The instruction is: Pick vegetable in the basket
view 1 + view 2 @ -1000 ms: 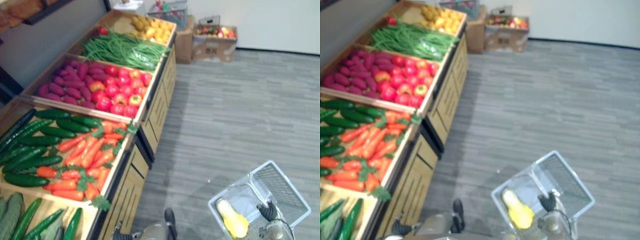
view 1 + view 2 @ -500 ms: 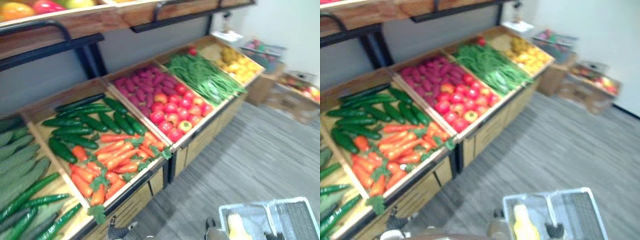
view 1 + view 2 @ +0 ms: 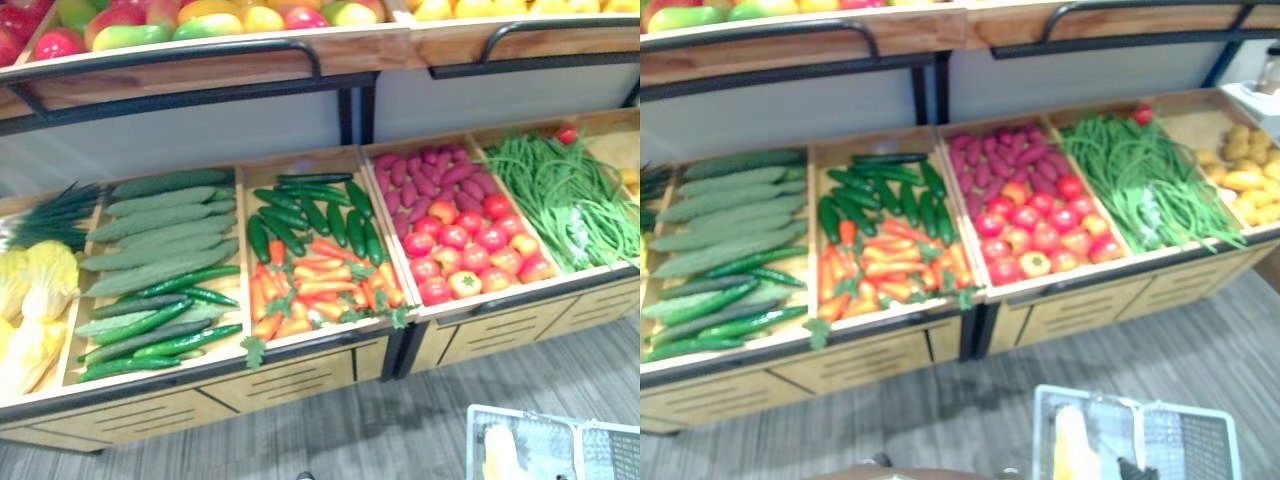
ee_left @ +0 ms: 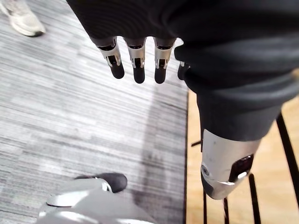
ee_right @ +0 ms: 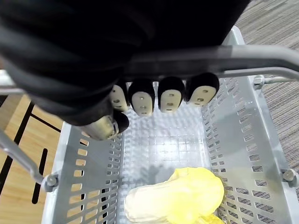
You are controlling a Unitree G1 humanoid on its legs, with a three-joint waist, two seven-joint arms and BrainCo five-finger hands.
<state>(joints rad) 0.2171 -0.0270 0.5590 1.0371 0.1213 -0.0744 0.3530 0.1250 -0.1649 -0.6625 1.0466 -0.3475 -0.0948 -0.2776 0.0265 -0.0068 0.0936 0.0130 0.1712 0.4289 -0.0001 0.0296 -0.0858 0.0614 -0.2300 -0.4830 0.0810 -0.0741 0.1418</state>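
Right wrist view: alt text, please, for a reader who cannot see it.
The right hand has its fingers curled round the grey handle of a white slotted basket. A pale yellow vegetable lies inside, on its bottom.

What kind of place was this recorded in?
Probably a grocery store's produce aisle, or a mock-up: wooden bins of cucumbers, carrots and tomatoes, a fruit shelf above, and a shopping basket carried in the right hand.
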